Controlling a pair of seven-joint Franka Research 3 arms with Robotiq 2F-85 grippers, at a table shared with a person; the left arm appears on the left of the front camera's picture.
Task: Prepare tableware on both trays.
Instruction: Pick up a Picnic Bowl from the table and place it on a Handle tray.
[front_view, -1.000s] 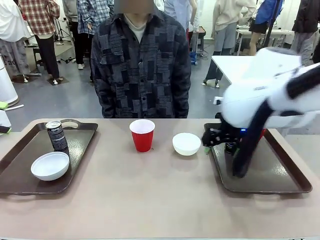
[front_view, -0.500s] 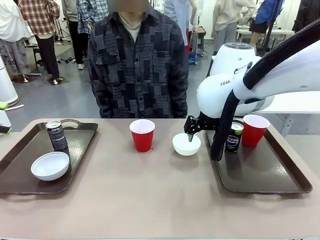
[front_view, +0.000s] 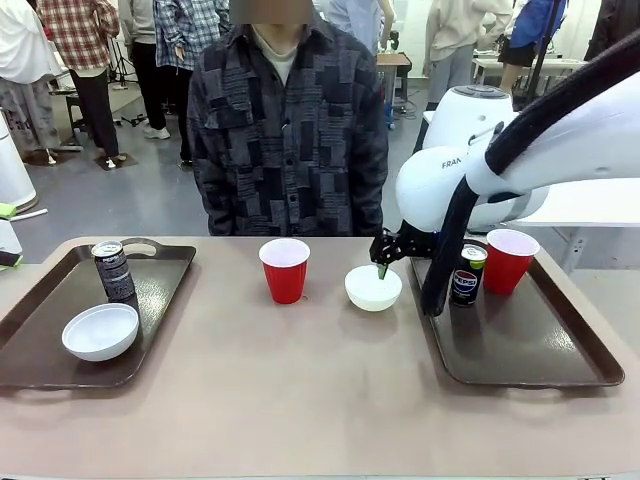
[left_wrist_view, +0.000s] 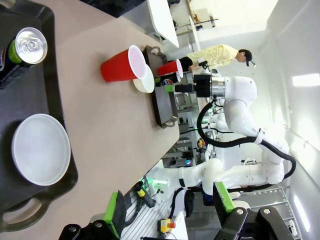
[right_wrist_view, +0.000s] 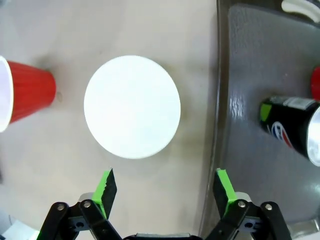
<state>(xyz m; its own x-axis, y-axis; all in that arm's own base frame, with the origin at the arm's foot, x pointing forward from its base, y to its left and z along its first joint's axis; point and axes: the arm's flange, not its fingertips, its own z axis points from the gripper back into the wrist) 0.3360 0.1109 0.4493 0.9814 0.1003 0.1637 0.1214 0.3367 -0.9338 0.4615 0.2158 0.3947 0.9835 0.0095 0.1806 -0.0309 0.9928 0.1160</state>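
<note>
The right hand (front_view: 383, 258) hangs with its jaws spread wide, gripping nothing, just over the white bowl (front_view: 373, 290) on the bare desk (front_view: 300, 400). The bowl sits beside the right tray (front_view: 530, 372), which carries the Pepsi can (front_view: 466, 276) and a red cup (front_view: 510, 260). The other red cup (front_view: 285, 270) stands mid-desk. The left tray (front_view: 30, 372) holds the black-green can (front_view: 113, 272) and a second bowl (front_view: 100, 332). The left hand (left_wrist_view: 169, 205) is spread wide too, holding nothing.

White rounded right arm (front_view: 560, 150) carries a black cable (front_view: 441, 272), black fingers (right_wrist_view: 92, 216), green pads (right_wrist_view: 223, 187).
</note>
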